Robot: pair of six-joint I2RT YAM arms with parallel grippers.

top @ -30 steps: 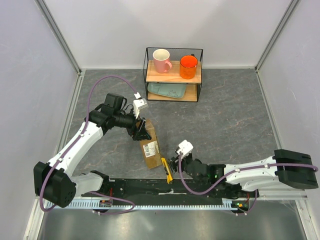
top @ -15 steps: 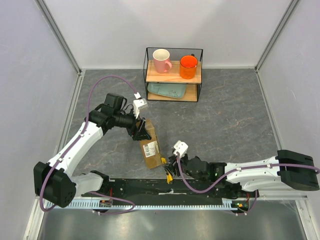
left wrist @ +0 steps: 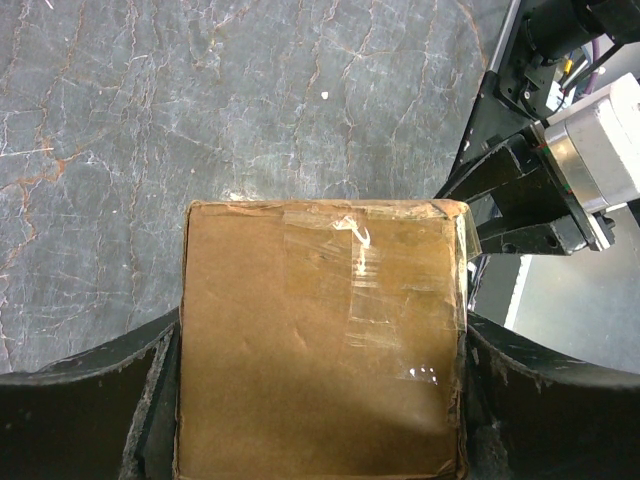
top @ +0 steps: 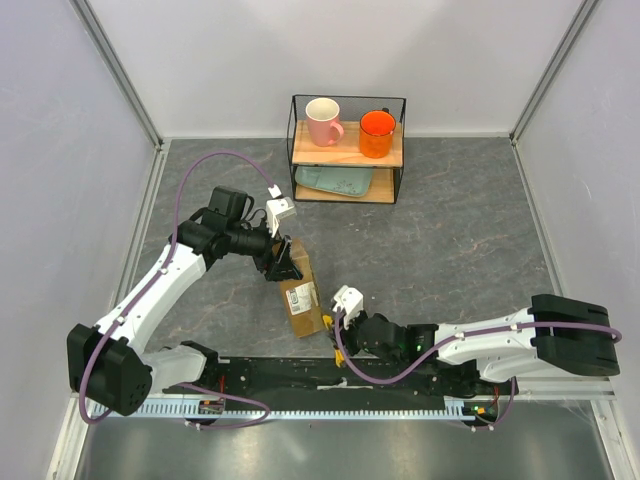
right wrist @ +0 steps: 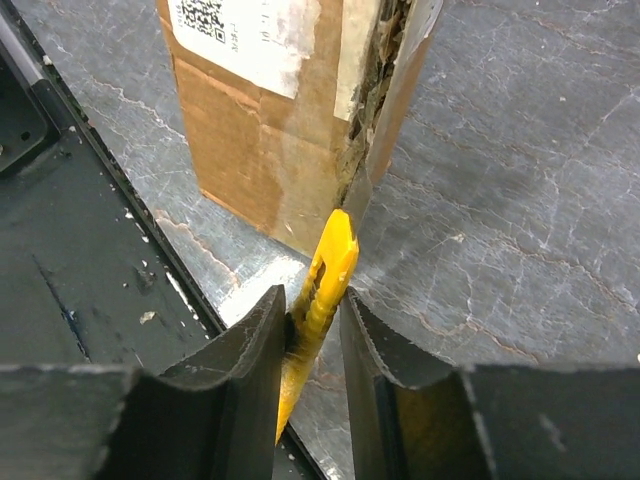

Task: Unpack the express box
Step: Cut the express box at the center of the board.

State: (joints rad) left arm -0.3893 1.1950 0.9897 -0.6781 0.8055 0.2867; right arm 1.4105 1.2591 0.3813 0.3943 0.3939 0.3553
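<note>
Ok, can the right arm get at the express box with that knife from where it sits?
Probably yes. The right gripper is closing on the yellow knife, whose tip sits right at the express box's near corner, nothing between. The left gripper clamps the box's far end, clear of that corner.

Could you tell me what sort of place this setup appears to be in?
Probably a robotics lab test cell: a white left arm and right arm bolted to a grey stone-patterned table, plain white panel walls in aluminium framing, and a black wire shelf of mugs as props.
</note>
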